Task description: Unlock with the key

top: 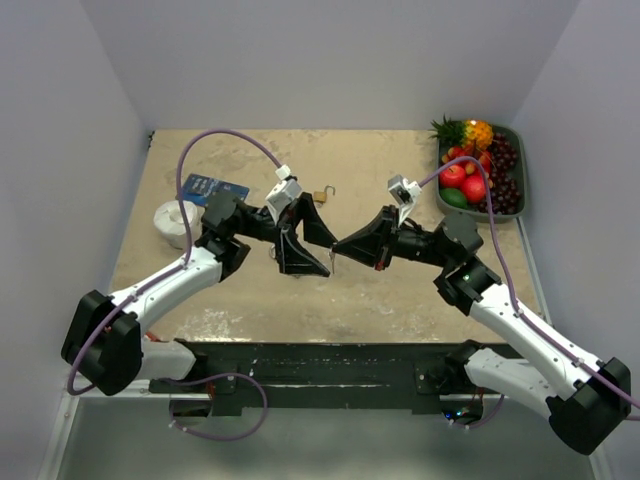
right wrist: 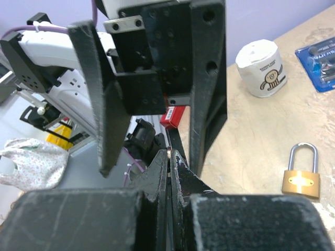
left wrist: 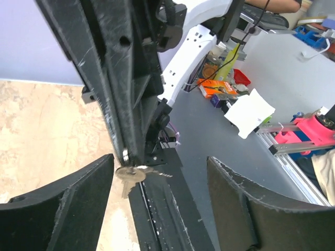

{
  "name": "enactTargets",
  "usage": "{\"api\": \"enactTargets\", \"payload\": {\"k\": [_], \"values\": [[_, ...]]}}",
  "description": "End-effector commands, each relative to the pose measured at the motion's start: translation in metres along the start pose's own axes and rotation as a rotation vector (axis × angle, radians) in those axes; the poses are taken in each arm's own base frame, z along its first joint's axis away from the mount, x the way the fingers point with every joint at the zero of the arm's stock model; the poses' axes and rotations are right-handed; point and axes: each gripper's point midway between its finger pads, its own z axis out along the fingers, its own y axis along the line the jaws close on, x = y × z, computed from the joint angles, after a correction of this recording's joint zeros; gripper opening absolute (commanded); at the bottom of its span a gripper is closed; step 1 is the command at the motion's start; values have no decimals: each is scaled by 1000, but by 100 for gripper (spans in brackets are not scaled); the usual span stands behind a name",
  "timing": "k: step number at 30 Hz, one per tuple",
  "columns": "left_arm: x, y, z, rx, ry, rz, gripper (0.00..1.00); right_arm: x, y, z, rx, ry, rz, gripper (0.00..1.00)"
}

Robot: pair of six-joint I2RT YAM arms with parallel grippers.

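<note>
The key (left wrist: 131, 175) hangs in the air above the table (top: 400, 300), clenched at the tip of the right gripper (left wrist: 130, 151); its bow and blade poke out below that tip. The left gripper (left wrist: 160, 162) stands released around it; one finger (left wrist: 68, 204) sits just beside the bow, the other is well apart. The padlock (top: 322, 194) lies on the table beneath the left gripper, untouched; its shackle looks shut in the right wrist view.

This reads as a hand-over or regrip of the key. To do it well, the left gripper should be centred so both pads meet the flat of the bow together; it should close firmly before the right lets go; the blade should stay clear of the pads, free for the keyhole. A lopsided squeeze would likely twist or drop the key.
</note>
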Motion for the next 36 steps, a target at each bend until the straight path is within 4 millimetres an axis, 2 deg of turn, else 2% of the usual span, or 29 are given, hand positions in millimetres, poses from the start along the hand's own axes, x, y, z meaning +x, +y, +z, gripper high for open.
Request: {"api": "enactTargets", "payload": {"k": [1,4,7,9,14,15,17,24,27,28,30,31,34,35,36], "values": [[6,7,1,2,14,48,74,-10,13,-2,-52,-32,-29,0],[8,8,2,3,27,36,79,-12,16,-3,-58,-40,-31,0],[9,11,3,-5,33,40,78,-14,18,-3,-65,-47,-34,0],[11,11,4,0,36,40,69,-14,19,-3,-67,-47,-33,0],[12,13,4,-8,40,37,56,-13,19,-3,-68,-43,-31,0],[12,13,4,-10,40,37,50,-13,19,-3,-68,-43,-31,0],[13,14,4,-14,41,37,45,-11,17,-3,-63,-41,-29,0],[17,25,3,-55,59,37,17,-7,10,-5,-33,-30,-33,0],[27,36,1,-104,99,-7,10,-3,4,-8,-2,-16,-37,0],[24,39,1,-113,109,48,8,-1,2,-9,7,-10,-37,0],[30,49,-3,-175,150,12,3,2,-2,-12,37,6,-43,0],[31,54,-5,-193,167,52,0,3,-4,-14,48,13,-45,0],[40,64,-11,-268,211,28,0,7,-15,-18,118,51,-59,0],[40,69,-13,-291,222,52,0,15,-20,-22,150,86,-40,0],[42,69,-15,-301,233,43,0,12,-20,-23,163,90,-72,6]]}}
